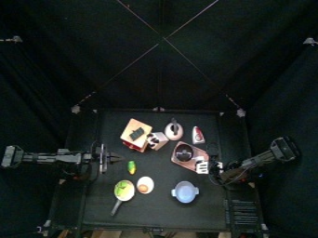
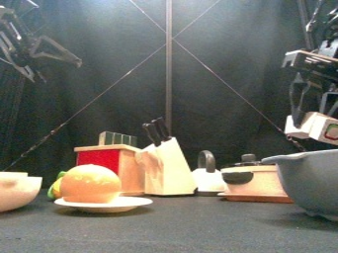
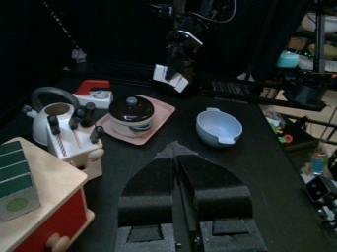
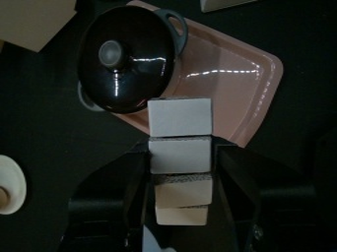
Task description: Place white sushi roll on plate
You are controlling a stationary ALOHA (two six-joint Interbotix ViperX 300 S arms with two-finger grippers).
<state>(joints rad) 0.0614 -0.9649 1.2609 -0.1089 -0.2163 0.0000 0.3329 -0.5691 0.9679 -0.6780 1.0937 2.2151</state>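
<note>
Right wrist view shows you the most. Your right gripper (image 4: 183,162) is shut on the roll (image 4: 182,157), a small white block squeezed between the two jaws. It hangs just over the near edge of the plate (image 4: 243,84). A cream pot (image 4: 128,61) with a black lid sits on the far part of the plate, so only the pink strip beside it is bare.

From the top view, the right arm is over the plate (image 1: 187,154) on the right side of the counter (image 1: 99,209). The blue bowl (image 1: 185,192) sits just in front of it.

The left gripper (image 3: 178,192) is closed and empty. It rests out at the left side, well away.

To do this step well, aim for the bare pink strip, not the pot. Bring the roll a little further over the plate, so it does not land on the rim and tip off. Then go down slowly and straight. It is hard to tell how high the roll is above the plate, so check the front view as you drop. Open only when the roll sits on the plate. Keep clear of the pot's lid.
</note>
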